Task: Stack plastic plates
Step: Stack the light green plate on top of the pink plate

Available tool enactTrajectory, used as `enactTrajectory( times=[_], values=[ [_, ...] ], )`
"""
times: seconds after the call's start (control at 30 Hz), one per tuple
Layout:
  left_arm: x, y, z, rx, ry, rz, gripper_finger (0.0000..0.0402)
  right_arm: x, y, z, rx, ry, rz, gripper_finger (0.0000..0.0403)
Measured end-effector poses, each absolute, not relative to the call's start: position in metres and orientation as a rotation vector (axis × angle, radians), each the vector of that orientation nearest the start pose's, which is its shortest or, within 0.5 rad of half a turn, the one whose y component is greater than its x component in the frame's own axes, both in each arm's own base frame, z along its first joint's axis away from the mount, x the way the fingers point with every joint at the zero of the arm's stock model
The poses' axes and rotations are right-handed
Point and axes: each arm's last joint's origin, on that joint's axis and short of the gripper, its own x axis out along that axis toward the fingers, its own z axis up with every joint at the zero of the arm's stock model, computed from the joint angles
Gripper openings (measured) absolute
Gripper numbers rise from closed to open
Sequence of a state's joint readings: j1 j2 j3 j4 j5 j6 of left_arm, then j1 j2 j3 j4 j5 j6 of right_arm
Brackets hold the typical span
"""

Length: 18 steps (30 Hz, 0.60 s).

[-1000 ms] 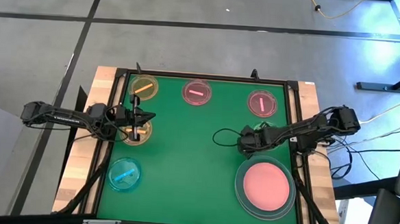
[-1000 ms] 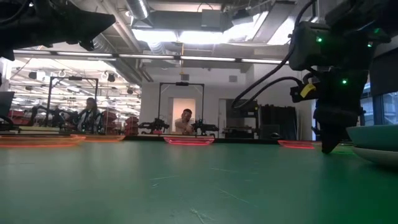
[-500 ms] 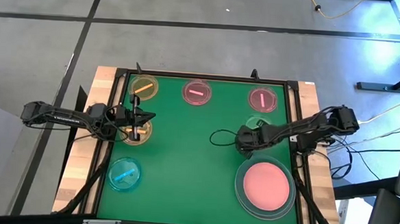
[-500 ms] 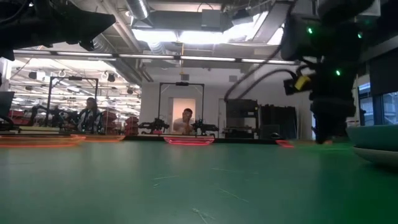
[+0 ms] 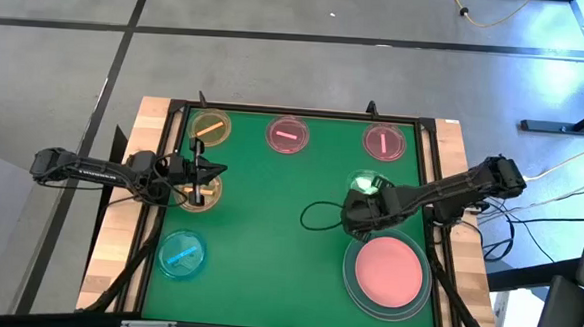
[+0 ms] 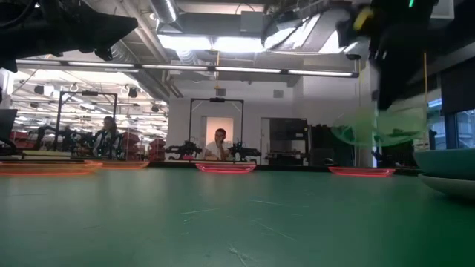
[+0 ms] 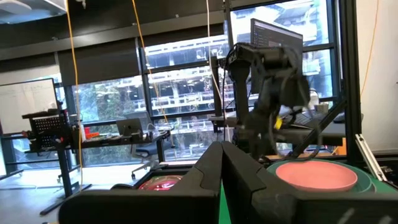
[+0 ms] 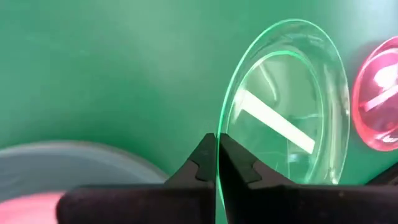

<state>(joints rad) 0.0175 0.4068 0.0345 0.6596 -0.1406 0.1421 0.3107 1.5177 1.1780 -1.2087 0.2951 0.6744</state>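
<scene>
plates are spread over the green table. the small green plate is up off the table, pinched by its rim between the two fingers of the right gripper, with the fingers shut tight on its thin edge. from the top you can see the green plate just past the right gripper, near the right side of the table. from table height it hangs in the air, tilted, above the flat plates far back. just beside the right gripper, toward the near right corner, sits the big grey plate with the medium pink plate lying inside it. along the far edge there are three small plates in a row: a yellow plate on the left, a pink plate in the middle and another pink plate on the right. a small blue plate lies near the left front corner. the left gripper is over another small yellow plate on the left side of the table, and its fingers are close together with nothing between them. far behind the table a person sits in the room.
</scene>
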Motion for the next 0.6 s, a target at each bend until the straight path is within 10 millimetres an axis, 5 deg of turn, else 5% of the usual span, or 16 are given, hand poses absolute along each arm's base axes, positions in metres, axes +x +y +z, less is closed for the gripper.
enactTrajectory(
  times=[0.33, 0.6],
  values=[
    [0.12, 0.006, 0.202, 0.123, -0.275, 0.177, 0.0003, 0.243, 0.111, 0.302, 0.486, 1.506, -0.249, 0.0001],
    [0.12, 0.006, 0.202, 0.121, -0.275, 0.177, 0.0003, 0.219, 0.164, 0.308, 0.651, 1.594, -0.189, 0.0001]
  ],
)
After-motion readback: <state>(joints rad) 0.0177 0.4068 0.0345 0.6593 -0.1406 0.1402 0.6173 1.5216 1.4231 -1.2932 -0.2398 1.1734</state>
